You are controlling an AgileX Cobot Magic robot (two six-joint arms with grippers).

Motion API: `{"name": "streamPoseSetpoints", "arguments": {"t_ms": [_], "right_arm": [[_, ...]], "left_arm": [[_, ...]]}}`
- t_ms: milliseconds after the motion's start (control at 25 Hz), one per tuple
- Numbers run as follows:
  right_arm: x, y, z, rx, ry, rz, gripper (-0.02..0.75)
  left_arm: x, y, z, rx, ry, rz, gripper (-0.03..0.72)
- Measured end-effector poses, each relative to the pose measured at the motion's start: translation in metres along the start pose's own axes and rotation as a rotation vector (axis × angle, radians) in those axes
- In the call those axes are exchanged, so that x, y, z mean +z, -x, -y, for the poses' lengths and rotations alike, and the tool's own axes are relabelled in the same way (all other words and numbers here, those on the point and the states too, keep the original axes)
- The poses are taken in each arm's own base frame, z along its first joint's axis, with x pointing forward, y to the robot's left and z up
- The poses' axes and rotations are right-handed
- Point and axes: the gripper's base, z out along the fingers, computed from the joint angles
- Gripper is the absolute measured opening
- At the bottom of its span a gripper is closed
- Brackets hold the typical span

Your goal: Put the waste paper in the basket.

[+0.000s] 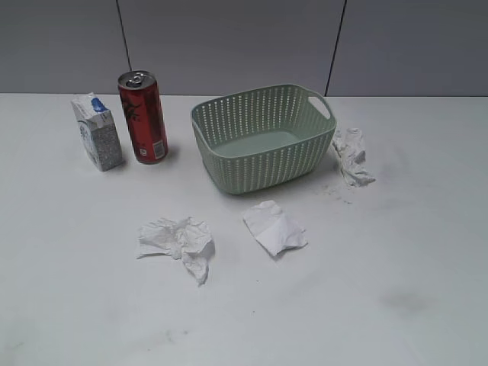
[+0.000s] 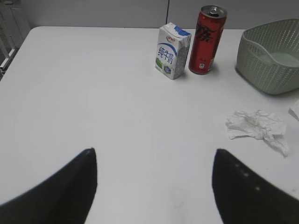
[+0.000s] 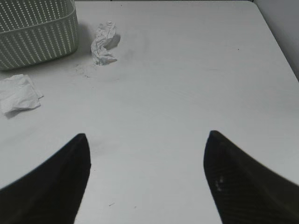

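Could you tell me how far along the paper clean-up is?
Nothing is done yet: the basket is empty. Nothing is in hand; the left claw and right claw are open over bare table. All three papers remain: crumpled piece, folded piece, and piece beside the basket.

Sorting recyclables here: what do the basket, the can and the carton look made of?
Basket: pale green matte plastic, judging by its moulded perforated weave. Can: likely metal, glossy red with a silver pull-tab top. Carton: printed paperboard, by its folded top.
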Motion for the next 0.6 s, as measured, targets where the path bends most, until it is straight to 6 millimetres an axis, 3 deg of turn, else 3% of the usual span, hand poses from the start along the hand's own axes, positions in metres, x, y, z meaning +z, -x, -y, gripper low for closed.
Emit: {"name": "streamPoseSetpoints", "arguments": {"t_ms": [600], "right_arm": [[0.0, 0.0, 0.0, 0.0, 0.0, 0.0, 0.57]], "left_arm": [[0.0, 0.0, 0.0, 0.0, 0.0, 0.0, 0.585]]}}
